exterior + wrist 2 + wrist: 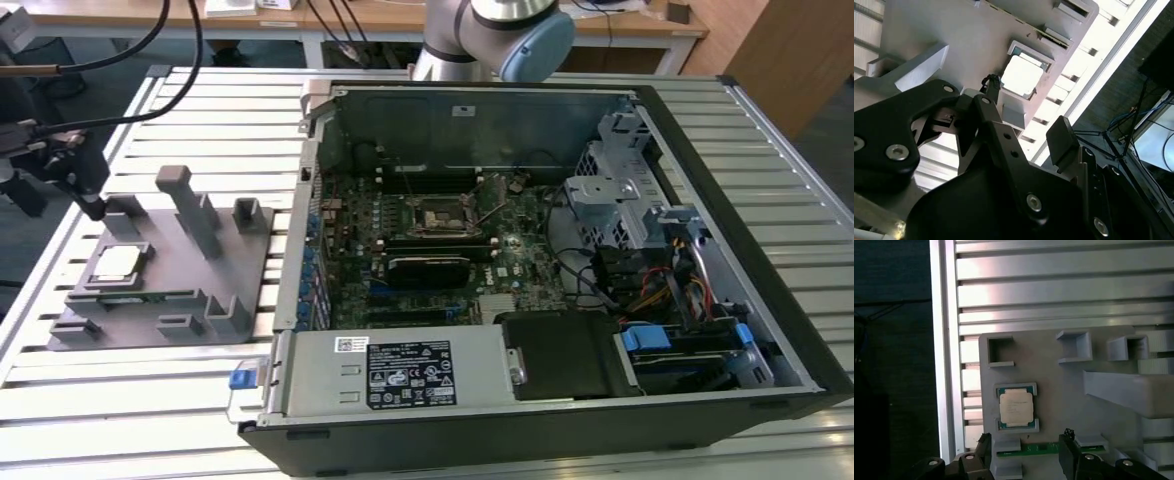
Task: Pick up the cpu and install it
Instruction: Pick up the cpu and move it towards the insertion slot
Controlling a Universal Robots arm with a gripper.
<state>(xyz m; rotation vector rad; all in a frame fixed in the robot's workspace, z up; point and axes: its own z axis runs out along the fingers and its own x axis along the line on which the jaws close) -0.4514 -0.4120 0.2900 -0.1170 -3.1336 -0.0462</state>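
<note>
In the first wrist view the hand (1026, 456) hovers with its fingers spread wide and nothing between them, close to the cpu (1016, 407). In the exterior view the cpu lies flat, metal top up, in a shallow pocket at the left of the grey fixture (200, 300) on the worktop (134, 400), well apart from the open computer case (561, 250) at the right. It looks light, stiff, thin and probably fragile underneath, so it is best gripped gently and level by two opposite edges.

Open black computer case (534, 435), green motherboard (400, 260) inside it, slatted metal table (120, 410) beneath it, grey fixture tray (167, 265) beside it on the exterior view's left.
</note>
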